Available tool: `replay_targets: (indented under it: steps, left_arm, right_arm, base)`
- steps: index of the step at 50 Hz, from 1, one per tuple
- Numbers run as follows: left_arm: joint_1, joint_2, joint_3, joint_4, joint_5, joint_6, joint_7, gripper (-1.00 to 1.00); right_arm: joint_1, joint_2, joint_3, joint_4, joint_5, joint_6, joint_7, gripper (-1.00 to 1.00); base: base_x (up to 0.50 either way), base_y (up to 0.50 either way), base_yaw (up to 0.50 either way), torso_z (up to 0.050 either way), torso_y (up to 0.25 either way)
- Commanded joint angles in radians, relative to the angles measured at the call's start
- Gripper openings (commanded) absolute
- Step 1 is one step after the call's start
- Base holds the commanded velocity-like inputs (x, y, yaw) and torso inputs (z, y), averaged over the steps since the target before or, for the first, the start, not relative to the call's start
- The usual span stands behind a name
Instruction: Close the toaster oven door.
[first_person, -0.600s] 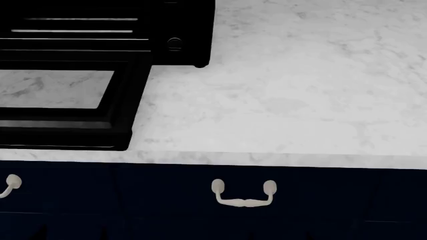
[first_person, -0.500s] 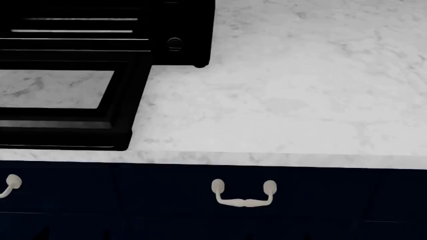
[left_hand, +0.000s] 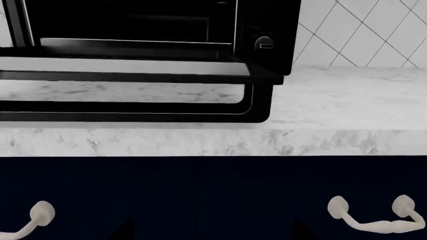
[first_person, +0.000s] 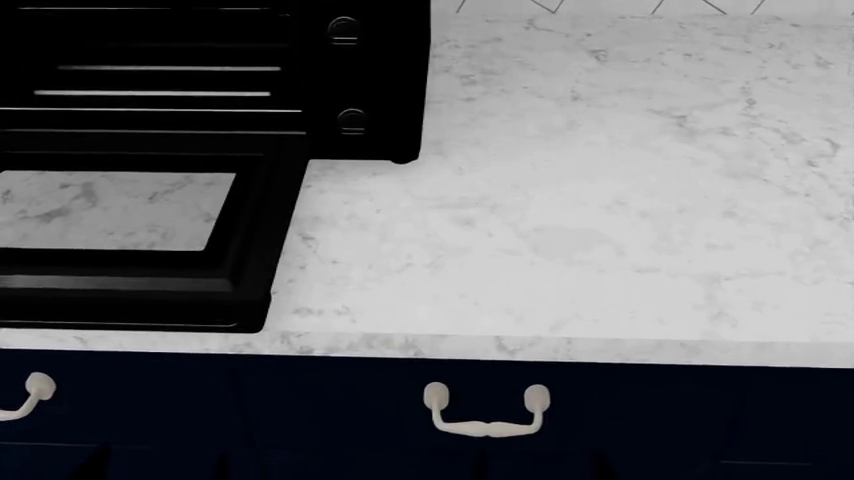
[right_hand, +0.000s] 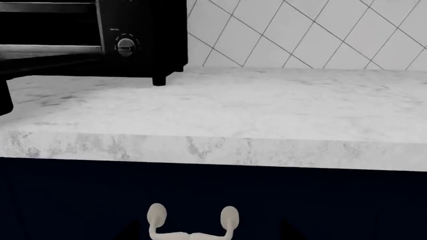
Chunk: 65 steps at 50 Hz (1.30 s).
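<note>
Toaster oven (first_person: 360, 70) sits in the upper left of the head view, matte black, on a white marble worktop (first_person: 574, 200). Two round knobs (first_person: 343, 30) stand one above the other on its right panel, and thin bright rack bars (first_person: 160, 92) show inside the open cavity. The toaster oven door (first_person: 254, 250) is swung fully down and lies flat just over the worktop, reaching toward the front edge; the marble shows through its clear glass window (first_person: 114, 210). In the left wrist view the door (left_hand: 257, 100) is seen edge-on, level, hinged at the base of the oven (left_hand: 267, 30), with its front rail close to the worktop's lip. The right wrist view shows the oven's right corner (right_hand: 143, 37) in the upper left of the frame, one knob (right_hand: 125, 46) and a short foot resting on the marble, with white diagonal wall tiles (right_hand: 313, 30) behind. Below the worktop run dark navy cabinet fronts (first_person: 667, 420) with cream drawer pulls (first_person: 486, 412). The dark fingertips of both the left hand and the right hand show faintly at the bottom edge of the views, and each pair is spread apart.
</note>
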Motion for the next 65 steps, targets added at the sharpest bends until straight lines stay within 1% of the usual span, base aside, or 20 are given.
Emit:
replay_targets:
  steps: [1,11,13,14,18,20,22,25,27,28,29,31,33,34,37,40,42,46,50,65]
  left_arm:
    - [0.008,-0.019,0.015,-0.002,-0.021,0.021,-0.009,1.0]
    - [0.016,-0.033,0.031,0.016,-0.027,0.012,-0.025,1.0]
    - [0.005,-0.037,0.02,0.054,-0.035,-0.072,-0.05,1.0]
    - [-0.014,-0.057,0.008,0.117,-0.074,-0.15,-0.036,1.0]
    - [-0.106,-0.096,-0.05,0.263,-0.184,-0.405,-0.054,1.0]
    - [-0.154,-0.123,-0.06,0.324,-0.212,-0.495,-0.059,1.0]
    - [-0.206,-0.141,-0.072,0.337,-0.241,-0.556,-0.054,1.0]
    - [-0.267,-0.163,-0.09,0.318,-0.258,-0.568,-0.036,1.0]
    - [-0.334,-0.184,-0.094,0.309,-0.266,-0.609,-0.033,1.0]
    - [-0.374,-0.197,-0.088,0.294,-0.261,-0.627,-0.031,1.0]
    - [-0.414,-0.217,-0.061,0.264,-0.223,-0.62,-0.033,1.0]
    - [-0.472,-0.233,-0.051,0.231,-0.227,-0.651,-0.016,1.0]
    - [-0.516,-0.238,-0.065,0.22,-0.254,-0.695,-0.007,1.0]
    - [-0.545,-0.24,-0.085,0.226,-0.288,-0.751,-0.006,1.0]
    - [-0.611,-0.258,-0.11,0.214,-0.321,-0.817,0.002,1.0]
    - [-0.669,-0.273,-0.143,0.212,-0.361,-0.908,-0.006,1.0]
    - [-0.694,-0.282,-0.149,0.21,-0.373,-0.945,-0.008,1.0]
    - [-0.723,-0.285,-0.141,0.209,-0.377,-0.959,-0.008,1.0]
    - [-0.725,-0.283,-0.13,0.214,-0.368,-0.958,-0.019,1.0]
    - [-0.706,-0.297,-0.125,0.238,-0.373,-0.949,-0.013,1.0]
  right_arm:
    - [0.01,0.011,-0.032,0.001,0.009,0.002,0.011,1.0]
    - [0.009,0.022,-0.04,-0.011,0.036,0.001,0.015,1.0]
    - [0.007,0.033,-0.036,-0.062,0.038,0.027,0.022,1.0]
    - [0.005,0.049,-0.022,-0.13,0.038,0.058,0.032,1.0]
    - [0.029,0.09,0.022,-0.279,0.053,0.155,0.051,1.0]
    - [0.061,0.115,0.048,-0.359,0.069,0.225,0.059,1.0]
    - [0.103,0.142,0.076,-0.444,0.091,0.301,0.061,1.0]
    - [0.17,0.177,0.121,-0.527,0.128,0.399,0.061,1.0]
    - [0.228,0.204,0.167,-0.574,0.149,0.465,0.073,1.0]
    - [0.263,0.222,0.189,-0.604,0.167,0.507,0.072,1.0]
    - [0.299,0.242,0.208,-0.627,0.183,0.554,0.071,1.0]
    - [0.376,0.286,0.263,-0.68,0.222,0.651,0.07,1.0]
    - [0.452,0.321,0.284,-0.726,0.247,0.739,0.075,1.0]
    - [0.493,0.338,0.299,-0.756,0.261,0.776,0.077,1.0]
    - [0.617,0.382,0.365,-0.843,0.333,0.954,0.092,1.0]
    - [0.74,0.416,0.427,-0.901,0.396,1.084,0.096,1.0]
    - [0.768,0.431,0.434,-0.918,0.414,1.126,0.096,1.0]
    - [0.746,0.428,0.446,-0.911,0.41,1.101,0.092,1.0]
    - [0.719,0.433,0.439,-0.908,0.404,1.079,0.086,1.0]
    - [0.705,0.447,0.417,-0.924,0.412,1.087,0.093,1.0]
  base:
    - [0.0,0.0,0.0,0.05,0.0]
    - [0.0,0.0,0.0,0.05,0.0]
    - [0.0,0.0,0.0,0.042,0.0]
    - [0.0,0.0,0.0,0.0,0.0]
    - [0.0,0.0,0.0,0.0,0.0]
    - [0.0,0.0,0.0,0.0,0.0]
    - [0.0,0.0,0.0,0.0,0.0]
    - [0.0,0.0,0.0,0.0,0.0]
    - [0.0,0.0,0.0,0.0,0.0]
    - [0.0,0.0,0.0,0.0,0.0]
    - [0.0,0.0,0.0,0.0,0.0]
    - [0.0,0.0,0.0,0.0,0.0]
    - [0.0,0.0,0.0,0.0,0.0]
    - [0.0,0.0,0.0,0.0,0.0]
    - [0.0,0.0,0.0,0.0,0.0]
    - [0.0,0.0,0.0,0.0,0.0]
    - [0.0,0.0,0.0,0.0,0.0]
    - [0.0,0.0,0.0,0.0,0.0]
    - [0.0,0.0,0.0,0.0,0.0]
    - [0.0,0.49,0.0,0.0,0.0]
